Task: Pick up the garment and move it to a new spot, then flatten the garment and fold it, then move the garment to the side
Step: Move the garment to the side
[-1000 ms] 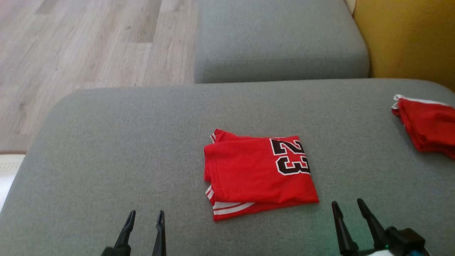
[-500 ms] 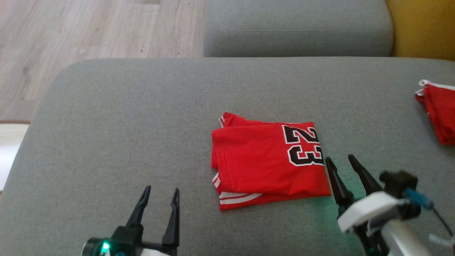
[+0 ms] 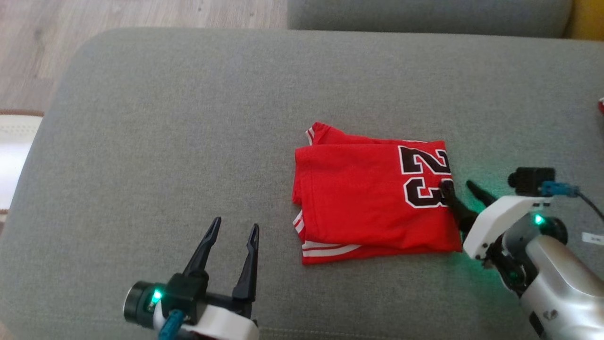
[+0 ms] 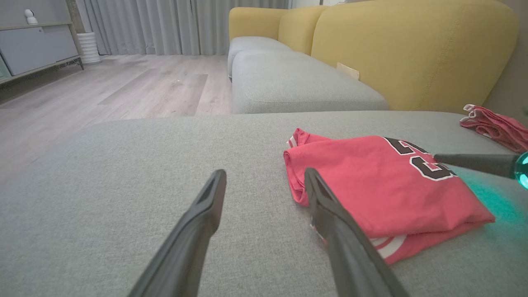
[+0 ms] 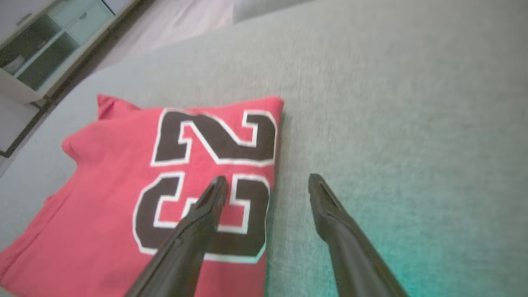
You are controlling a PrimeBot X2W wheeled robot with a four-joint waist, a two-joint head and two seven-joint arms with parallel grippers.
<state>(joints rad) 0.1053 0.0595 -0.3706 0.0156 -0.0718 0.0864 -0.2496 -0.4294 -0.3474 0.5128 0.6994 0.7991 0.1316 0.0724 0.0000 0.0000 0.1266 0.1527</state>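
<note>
At the far left, pale wooden floor (image 3: 141, 14) borders a broad sofa cushion (image 3: 188, 118) of coarse grey weave. The left claw (image 3: 236, 223) hangs low over bare cushion with its two dark tapered fingers spread wide and nothing between them. The garment (image 3: 363, 198) lies to its right, near but apart.

The garment is a thin, smooth red jersey with white-striped hems, folded into a soft rectangle near the cushion's middle, its long axis running left to right. A black number 23 (image 3: 424, 177), outlined in white, sits at its right end.

The right claw (image 3: 458, 185) is the nearer one. Its fingers are spread and empty, straddling the garment's right edge: one over the number, the other over grey cushion. A pinch on that edge looks likeliest for the move aside.

Farther right, well apart, lies a second red cloth (image 4: 495, 126).
</note>
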